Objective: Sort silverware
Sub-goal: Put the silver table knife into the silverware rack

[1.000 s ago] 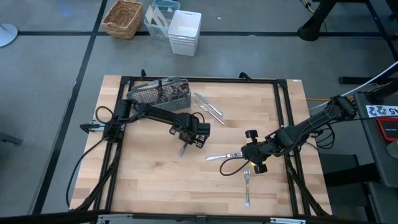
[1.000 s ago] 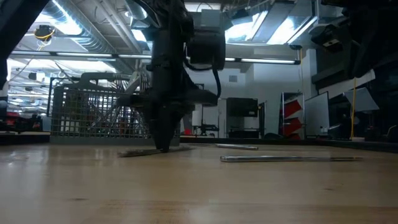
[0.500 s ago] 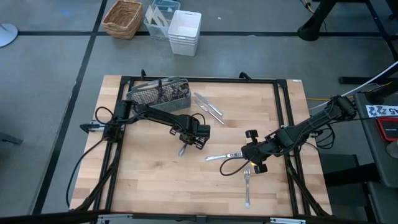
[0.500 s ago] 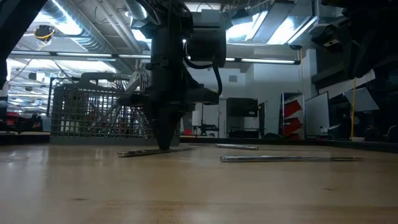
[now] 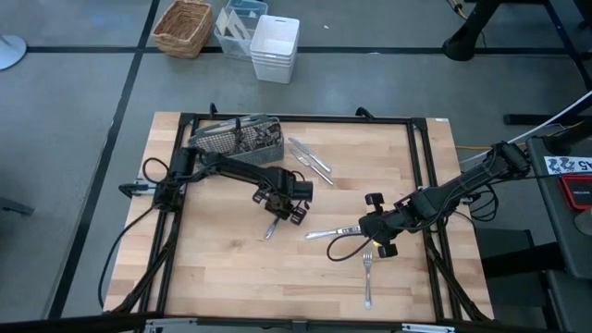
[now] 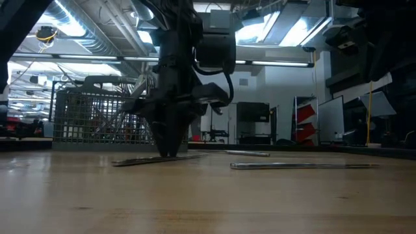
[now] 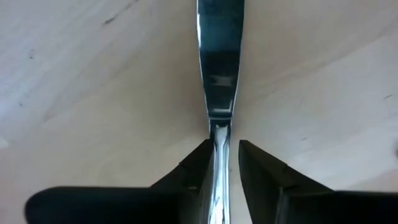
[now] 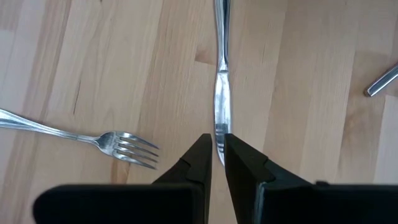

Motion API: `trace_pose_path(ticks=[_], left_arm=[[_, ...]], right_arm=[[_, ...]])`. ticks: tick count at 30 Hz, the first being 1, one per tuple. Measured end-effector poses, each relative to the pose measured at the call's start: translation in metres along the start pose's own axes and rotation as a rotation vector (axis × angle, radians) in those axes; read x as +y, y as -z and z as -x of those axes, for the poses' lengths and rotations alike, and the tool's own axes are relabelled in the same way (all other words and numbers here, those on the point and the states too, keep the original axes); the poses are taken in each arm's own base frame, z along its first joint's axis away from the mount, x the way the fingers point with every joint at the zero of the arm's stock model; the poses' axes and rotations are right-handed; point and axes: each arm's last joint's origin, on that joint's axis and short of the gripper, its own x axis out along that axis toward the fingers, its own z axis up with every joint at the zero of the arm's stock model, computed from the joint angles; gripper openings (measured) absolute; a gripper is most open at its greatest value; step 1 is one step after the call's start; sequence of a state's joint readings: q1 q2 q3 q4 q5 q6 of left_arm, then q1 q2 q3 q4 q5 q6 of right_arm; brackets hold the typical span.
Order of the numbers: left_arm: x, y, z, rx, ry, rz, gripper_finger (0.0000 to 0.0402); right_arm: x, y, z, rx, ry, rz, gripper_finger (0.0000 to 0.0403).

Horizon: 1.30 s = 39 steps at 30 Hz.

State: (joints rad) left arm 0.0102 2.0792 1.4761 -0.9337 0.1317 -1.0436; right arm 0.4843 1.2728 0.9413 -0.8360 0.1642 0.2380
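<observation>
Left wrist view: a slim shiny knife [image 7: 219, 68] is seen lying flat on the pale wooden tabletop [image 7: 93, 93], its handle running down between the two dark fingers [image 7: 193, 177] of the left hand [image 7: 219, 163]. The fingers stand slightly parted, with a sliver of gap showing on either side of the metal; whether the knife is gripped or just let go cannot be told.

Judgement on the step: if a pickup is meant, the fingers should be closed squarely on the handle and the piece lifted level, since so thin and slick a thing is likely to pivot or slide out. If a release is meant, the hand should be raised straight up so the knife is not dragged.

High view, outward from the left hand [image 5: 282, 209]: the same knife [image 5: 270, 228] is seen poking out just beside it. A second knife [image 5: 324, 232] lies farther off and is lying on the table beneath the raised right hand [image 5: 363, 228], whose fingers are slightly parted above it in its wrist view. A fork [image 5: 367, 279] lies flat near that hand. A few more pieces [image 5: 310, 157] lie loose beyond the left hand, near the grey wire-mesh caddy [image 5: 231, 139], in which further pieces stand; those cannot be counted.

All the silverware is noted as slim, bright and mirror-like.
</observation>
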Motion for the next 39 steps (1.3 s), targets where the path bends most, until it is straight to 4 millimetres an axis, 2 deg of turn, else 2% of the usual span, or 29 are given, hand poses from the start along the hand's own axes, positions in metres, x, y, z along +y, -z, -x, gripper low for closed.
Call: trace_pose_path(ticks=[8,16,23,39], left_arm=[[0.001,-0.001,0.002,0.002,0.005,0.014,0.0081],[0.002,-0.002,0.006,-0.070,-0.017,0.044,0.0082],[-0.002,0.004,0.005,-0.090,-0.030,0.020,0.0082],[-0.004,0.002,-0.013,-0.073,-0.071,-0.077,0.0082]], right_arm=[[0.000,0.000,0.000,0.001,0.000,-0.019,0.0046],[0.000,0.000,0.000,0.001,0.000,-0.019,0.0046],[0.000,0.000,0.000,0.001,0.000,-0.019,0.0046],[0.000,0.000,0.000,0.001,0.001,-0.019,0.0046]])
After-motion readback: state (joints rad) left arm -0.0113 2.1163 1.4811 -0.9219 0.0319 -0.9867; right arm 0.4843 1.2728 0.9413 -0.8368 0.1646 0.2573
